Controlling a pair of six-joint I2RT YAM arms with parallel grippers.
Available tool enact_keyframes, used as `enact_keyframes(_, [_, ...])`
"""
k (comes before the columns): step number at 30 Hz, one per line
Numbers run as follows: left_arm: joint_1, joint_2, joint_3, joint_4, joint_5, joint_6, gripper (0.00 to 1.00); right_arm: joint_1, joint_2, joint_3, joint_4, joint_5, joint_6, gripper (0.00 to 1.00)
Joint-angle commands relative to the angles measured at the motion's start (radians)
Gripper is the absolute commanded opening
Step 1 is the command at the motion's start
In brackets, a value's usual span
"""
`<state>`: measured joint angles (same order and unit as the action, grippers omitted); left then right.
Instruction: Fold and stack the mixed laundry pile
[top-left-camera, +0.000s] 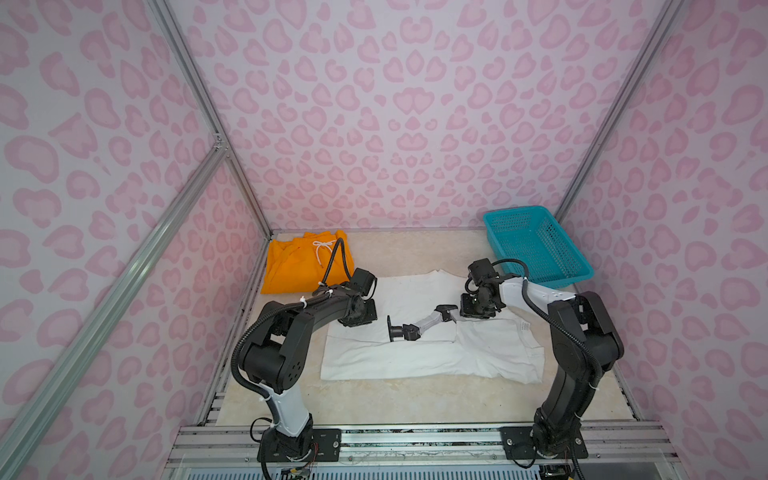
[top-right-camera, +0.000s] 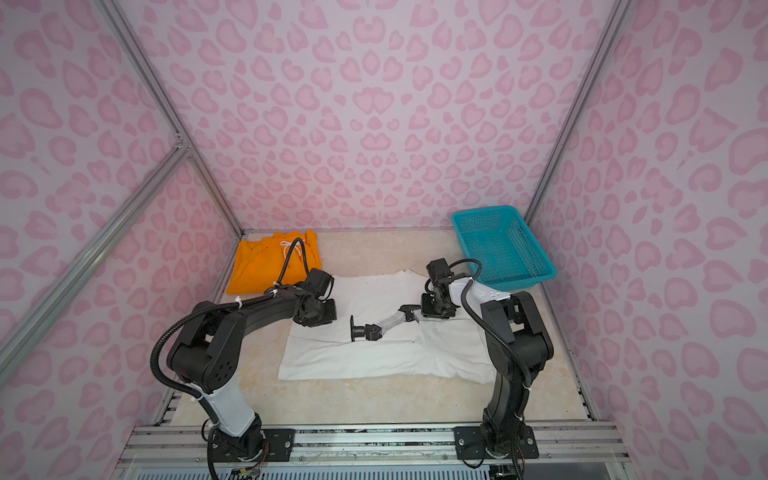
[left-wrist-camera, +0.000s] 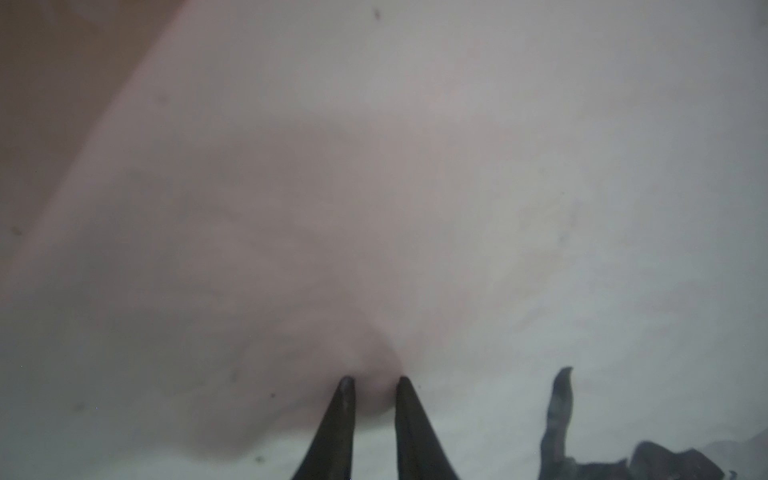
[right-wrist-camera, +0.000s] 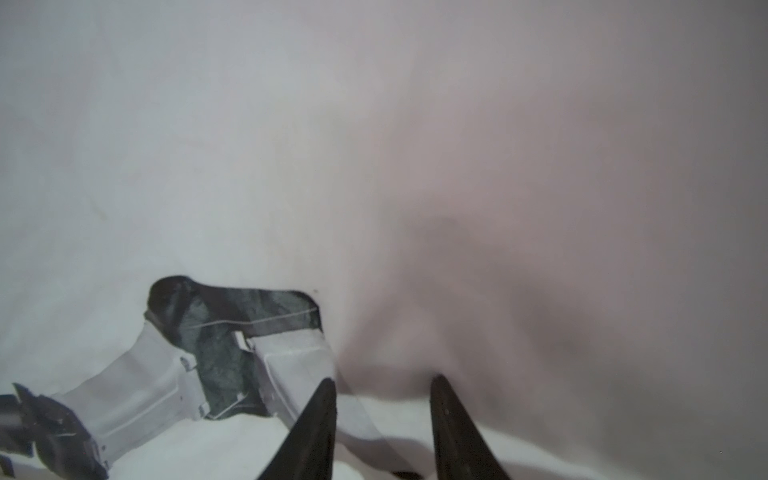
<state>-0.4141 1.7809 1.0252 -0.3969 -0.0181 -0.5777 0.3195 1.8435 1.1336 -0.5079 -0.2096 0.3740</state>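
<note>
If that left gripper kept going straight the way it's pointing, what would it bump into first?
The white T-shirt. The left gripper points down into it, and its tips seem to stand apart right at the cloth, so nothing lies in between, though the wrist view is blurry.

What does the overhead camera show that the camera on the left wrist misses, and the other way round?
Only a top view shows the orange shorts and the teal basket. Only the left wrist view shows the left gripper up close, its fingertips parted at the white T-shirt. Both show that shirt and part of its black print.
</note>
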Motion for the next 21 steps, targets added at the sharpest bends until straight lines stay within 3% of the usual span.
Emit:
enact_keyframes(1, [0.001,-0.008,-0.066,-0.072,0.048,-0.042,0.22,0.006,0.012,-0.033,-0.059,-0.022,0.002,0.39])
enact_keyframes(13, [-0.016,-0.209,-0.334,-0.114,0.107,-0.105,0.2,0.01,-0.11,-0.21,-0.074,-0.075,0.016,0.4])
enact_keyframes(17, [-0.017,-0.216,-0.288,-0.148,0.094,-0.09,0.2,0.011,-0.104,-0.202,-0.084,-0.086,0.004,0.4])
enact_keyframes(21, [-0.013,-0.218,-0.126,-0.233,0.086,-0.039,0.21,0.012,-0.11,-0.157,-0.123,-0.069,-0.031,0.4])
